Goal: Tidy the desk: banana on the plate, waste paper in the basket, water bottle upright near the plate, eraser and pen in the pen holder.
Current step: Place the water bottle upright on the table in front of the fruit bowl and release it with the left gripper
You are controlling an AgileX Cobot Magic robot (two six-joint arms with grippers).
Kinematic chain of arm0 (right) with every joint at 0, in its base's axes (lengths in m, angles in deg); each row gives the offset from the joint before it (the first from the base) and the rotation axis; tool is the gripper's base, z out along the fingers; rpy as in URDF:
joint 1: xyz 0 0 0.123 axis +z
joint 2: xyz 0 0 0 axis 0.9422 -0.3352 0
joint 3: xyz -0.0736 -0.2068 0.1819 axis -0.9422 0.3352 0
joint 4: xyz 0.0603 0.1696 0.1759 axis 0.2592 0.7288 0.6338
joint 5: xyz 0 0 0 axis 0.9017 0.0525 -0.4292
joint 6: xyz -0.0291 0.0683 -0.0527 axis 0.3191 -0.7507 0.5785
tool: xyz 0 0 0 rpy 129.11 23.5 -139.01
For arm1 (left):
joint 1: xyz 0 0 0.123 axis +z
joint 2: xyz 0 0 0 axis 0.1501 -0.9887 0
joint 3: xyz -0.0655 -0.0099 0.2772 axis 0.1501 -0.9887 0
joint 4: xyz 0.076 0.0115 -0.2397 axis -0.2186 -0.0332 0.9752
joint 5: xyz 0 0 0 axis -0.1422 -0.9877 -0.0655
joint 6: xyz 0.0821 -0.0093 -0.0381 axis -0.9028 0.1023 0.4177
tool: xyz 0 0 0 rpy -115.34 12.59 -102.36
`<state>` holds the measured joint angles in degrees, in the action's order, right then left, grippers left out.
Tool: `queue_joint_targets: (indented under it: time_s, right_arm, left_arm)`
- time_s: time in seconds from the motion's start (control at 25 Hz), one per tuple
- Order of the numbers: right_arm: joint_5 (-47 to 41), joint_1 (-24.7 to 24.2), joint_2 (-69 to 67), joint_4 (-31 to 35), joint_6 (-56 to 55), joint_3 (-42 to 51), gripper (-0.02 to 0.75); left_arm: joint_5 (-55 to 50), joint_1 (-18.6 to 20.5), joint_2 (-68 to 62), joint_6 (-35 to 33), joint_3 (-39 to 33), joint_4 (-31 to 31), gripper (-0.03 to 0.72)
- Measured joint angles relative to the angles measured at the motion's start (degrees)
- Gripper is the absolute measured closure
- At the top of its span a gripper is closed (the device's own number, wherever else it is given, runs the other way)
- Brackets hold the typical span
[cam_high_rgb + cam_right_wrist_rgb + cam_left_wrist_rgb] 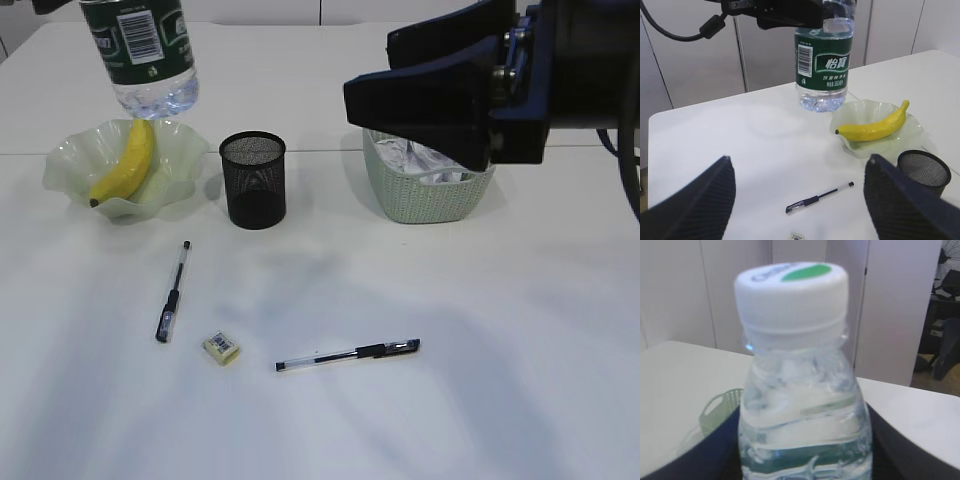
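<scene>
My left gripper is shut on the clear water bottle with a green label and holds it upright in the air to the front left of the plate; it also shows in the right wrist view. The banana lies on the pale green plate. Two pens and the eraser lie on the table. The black mesh pen holder stands beside the plate. Waste paper is in the green basket. My right gripper is open and empty, high above the table.
The right arm hangs in front of the basket's top in the exterior view. The left arm is high over the left part of the table. Grey cabinet doors stand beyond the table.
</scene>
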<state>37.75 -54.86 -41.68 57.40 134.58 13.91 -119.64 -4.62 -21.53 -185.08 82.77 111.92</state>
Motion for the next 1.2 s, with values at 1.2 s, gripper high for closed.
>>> queue_joint_targets:
  time_s: [1.2]
  right_arm:
    - [27.66,0.0,-0.36,-0.14,-5.69,0.0,0.146]
  left_arm:
    - [0.33,12.54,-9.8,-5.34,-0.09,-3.16,0.309]
